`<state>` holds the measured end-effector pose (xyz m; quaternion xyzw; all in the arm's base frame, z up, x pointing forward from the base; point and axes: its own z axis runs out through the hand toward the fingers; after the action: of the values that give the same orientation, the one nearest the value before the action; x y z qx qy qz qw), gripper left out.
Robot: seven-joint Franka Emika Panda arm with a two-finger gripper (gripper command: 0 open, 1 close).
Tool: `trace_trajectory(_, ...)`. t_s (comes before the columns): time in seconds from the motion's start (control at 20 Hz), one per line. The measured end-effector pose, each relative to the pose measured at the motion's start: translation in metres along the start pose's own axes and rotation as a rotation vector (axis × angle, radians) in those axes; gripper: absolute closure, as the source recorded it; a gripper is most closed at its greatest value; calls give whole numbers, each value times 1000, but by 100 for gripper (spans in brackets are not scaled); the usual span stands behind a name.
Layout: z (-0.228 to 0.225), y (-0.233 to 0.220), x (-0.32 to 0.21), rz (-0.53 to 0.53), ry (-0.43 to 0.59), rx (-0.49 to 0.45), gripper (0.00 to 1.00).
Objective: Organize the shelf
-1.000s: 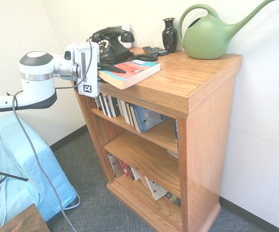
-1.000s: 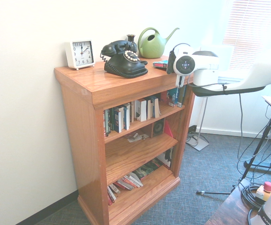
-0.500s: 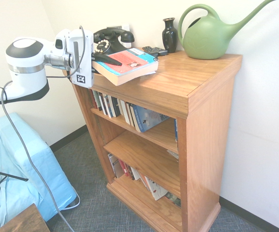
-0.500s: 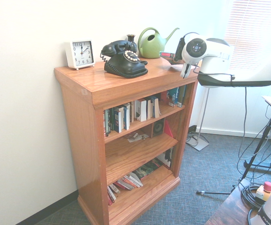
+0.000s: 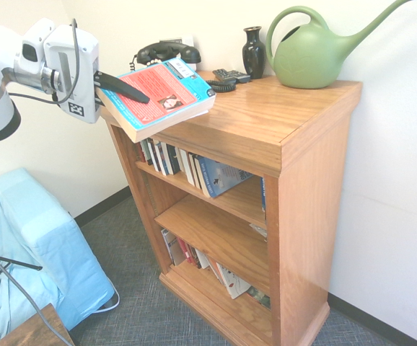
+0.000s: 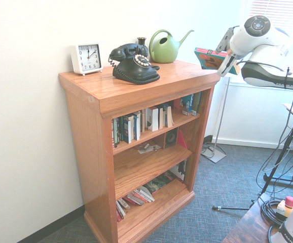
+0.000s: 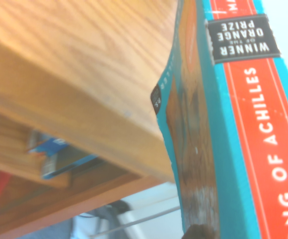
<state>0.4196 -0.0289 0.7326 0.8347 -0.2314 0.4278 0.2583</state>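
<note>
in the first exterior view, the pincer [image 5: 146, 101] was closed on a thick paperback [image 5: 167, 107], one dark finger lying across its red and light-blue cover. the bookcase [image 5: 266, 119], of honey-brown oak, stood beneath and beyond the pincer, with its thick top reaching away from it. a black rotary telephone [image 5: 167, 54] sat on that top just behind the paperback, its coiled cord bunched nearby. farther from the pincer came a dark remote control [image 5: 230, 76], then a slim black vase [image 5: 253, 54], and farthest out a green watering can [image 5: 309, 61] with a long spout. below the pincer's level, a row of books [image 5: 194, 169] leaned on the upper tier, and more slanted volumes [image 5: 226, 277] lay on the bottom one. in the second exterior view, the pincer held the paperback tilted in the air, out past the near end of the bookcase's top. across that top, at the end well apart from the pincer, stood a square white analog clock [image 6: 86, 58], with the telephone between them. in the wrist view, the paperback's red spine, edged in teal, showed close up with the words "of achilles" and a black "winner of the orange prize" label; the bookcase's wooden edge was blurred beside it, and a blue book [image 7: 52, 145] showed on a tier below.
</note>
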Motion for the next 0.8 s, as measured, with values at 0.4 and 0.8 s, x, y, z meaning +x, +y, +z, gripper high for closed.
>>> trace_trajectory(0.4,-19,36,-78,155,-143,141,100)
trace_trajectory(0.8,21,23,-152,224,-253,218,100)
